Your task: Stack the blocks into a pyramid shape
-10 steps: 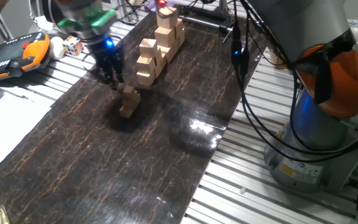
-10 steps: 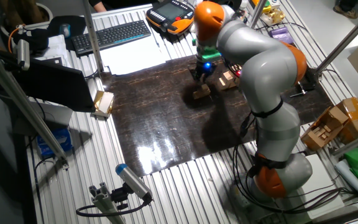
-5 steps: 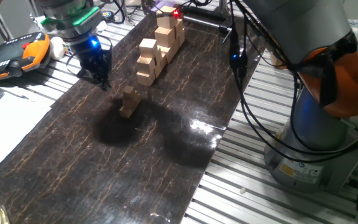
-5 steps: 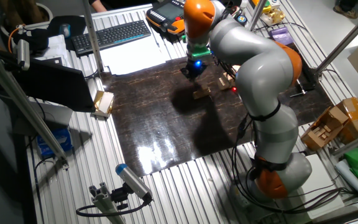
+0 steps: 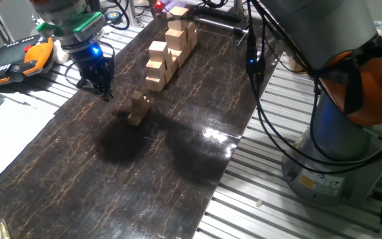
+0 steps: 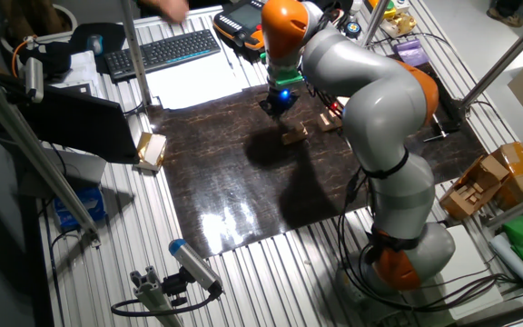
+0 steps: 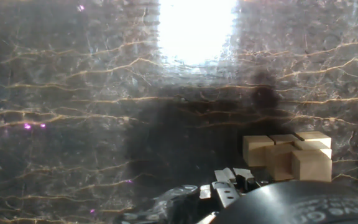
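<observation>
A small heap of light-tan cubes (image 5: 138, 108) sits on the dark mat, with one cube on top of the lower ones. It also shows in the other fixed view (image 6: 294, 134) and at the lower right of the hand view (image 7: 289, 155). My gripper (image 5: 103, 89) hangs well above the mat, to the left of the heap and apart from it. Its fingers are shut and hold nothing. It also shows in the other fixed view (image 6: 275, 104). The fingertips show at the bottom of the hand view.
A tall stepped stack of larger pale blocks (image 5: 169, 50) stands behind the heap. An orange teach pendant (image 5: 15, 60) lies left of the mat (image 5: 178, 166). A keyboard (image 6: 166, 50) and white paper (image 6: 193, 86) lie to the left of the mat. The robot base (image 5: 337, 153) stands at the right.
The gripper has drawn back from the heap, moving left and away from it. The heap stays where it was.
</observation>
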You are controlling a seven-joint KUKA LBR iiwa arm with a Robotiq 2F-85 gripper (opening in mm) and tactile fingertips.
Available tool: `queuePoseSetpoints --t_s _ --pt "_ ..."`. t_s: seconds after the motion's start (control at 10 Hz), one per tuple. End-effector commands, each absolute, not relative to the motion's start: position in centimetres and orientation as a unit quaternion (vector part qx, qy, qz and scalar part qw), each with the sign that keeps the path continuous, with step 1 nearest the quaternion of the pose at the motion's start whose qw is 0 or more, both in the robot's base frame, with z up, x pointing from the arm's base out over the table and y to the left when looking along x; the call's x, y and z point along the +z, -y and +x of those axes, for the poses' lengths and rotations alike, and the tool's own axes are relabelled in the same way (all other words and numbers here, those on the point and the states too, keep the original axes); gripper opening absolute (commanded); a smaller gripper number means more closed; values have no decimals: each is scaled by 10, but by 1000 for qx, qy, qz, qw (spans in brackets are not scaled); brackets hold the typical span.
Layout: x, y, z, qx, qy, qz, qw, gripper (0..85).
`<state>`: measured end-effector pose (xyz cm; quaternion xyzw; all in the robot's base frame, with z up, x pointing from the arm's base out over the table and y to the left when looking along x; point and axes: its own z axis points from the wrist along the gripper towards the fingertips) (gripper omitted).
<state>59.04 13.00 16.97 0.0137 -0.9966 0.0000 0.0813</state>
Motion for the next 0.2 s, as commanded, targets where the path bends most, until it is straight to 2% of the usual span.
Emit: queuePoseSetpoints --t_s 0.0,0.1 --pt "170 -130 591 2 997 15 77 7" --pt "169 -128 591 1 997 16 77 7"
